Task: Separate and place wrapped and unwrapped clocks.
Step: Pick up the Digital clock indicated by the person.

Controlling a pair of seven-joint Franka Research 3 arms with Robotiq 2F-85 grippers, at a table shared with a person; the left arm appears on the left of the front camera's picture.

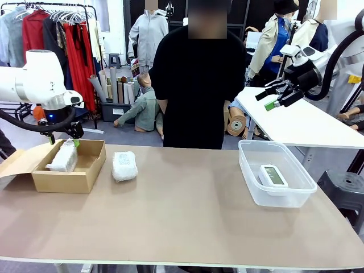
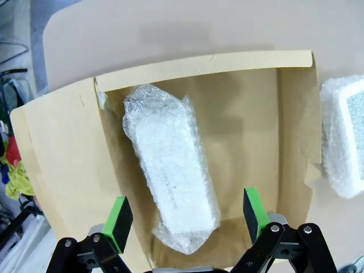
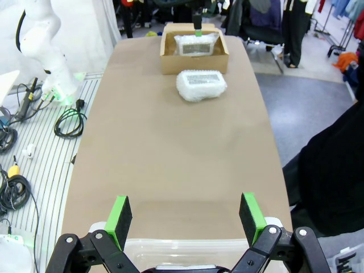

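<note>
Left gripper (image 1: pixel 64 141) is seen hanging over the cardboard box (image 1: pixel 62 181) at the table's (image 1: pixel 187 222) 9 o'clock side. Its jaws are released and spread wide, nothing grasped. In the left wrist view the green pads (image 2: pixel 120 215) are spread either side of the near end of a wrapped clock (image 2: pixel 169 170). Contact cannot be told. That bubble-wrapped lump is lying inside the box, tilted against the wall on the box's 9 o'clock side.

Second wrapped clock (image 1: pixel 124 165) is placed flat on the bare table, just beside the box at the box's 3 o'clock, apart from it.

The bare white clock (image 1: pixel 273 175) is lying in the clear plastic tub (image 1: pixel 284 197) at the table's 3 o'clock side, grey screen up.

Right gripper (image 1: pixel 269 98) is held high in the air at 1 o'clock from the tub, well clear of the table. Jaws released, empty. In the right wrist view the tub's rim is seen below its fingers.

A person (image 1: pixel 196 85) in black is stood at the table's 12 o'clock edge.
</note>
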